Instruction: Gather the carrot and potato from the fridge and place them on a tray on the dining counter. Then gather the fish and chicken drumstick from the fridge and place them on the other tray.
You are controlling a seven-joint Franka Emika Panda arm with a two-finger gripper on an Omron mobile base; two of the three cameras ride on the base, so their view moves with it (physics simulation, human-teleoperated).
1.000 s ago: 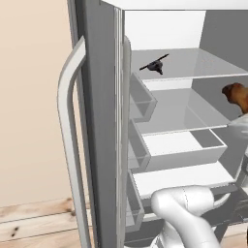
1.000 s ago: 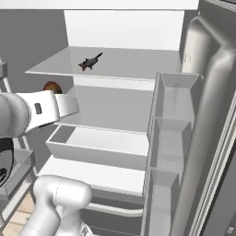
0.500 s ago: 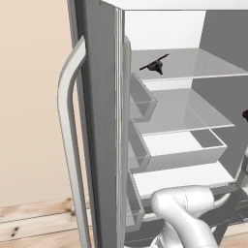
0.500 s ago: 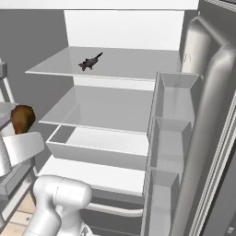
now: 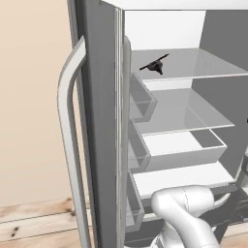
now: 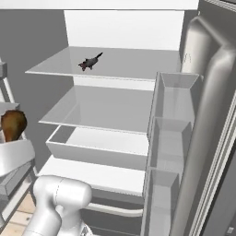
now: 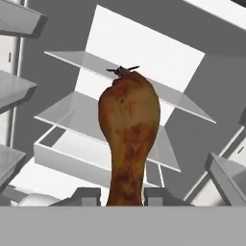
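The hand (image 7: 124,194) is clamped on the narrow end of the chicken drumstick (image 7: 128,137), held outside the open fridge (image 6: 115,27) at its left edge. This looks like the meat half of the task: the drumstick goes next to a tray on the dining bench. One fish (image 6: 90,61) lies on the top shelf (image 6: 133,64). One drumstick, one fish.

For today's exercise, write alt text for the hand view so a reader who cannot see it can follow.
A browned chicken drumstick stands upright, its narrow end clamped in the gripper. Behind it the open fridge shows glass shelves and a white drawer, with a small dark fish on the upper shelf.
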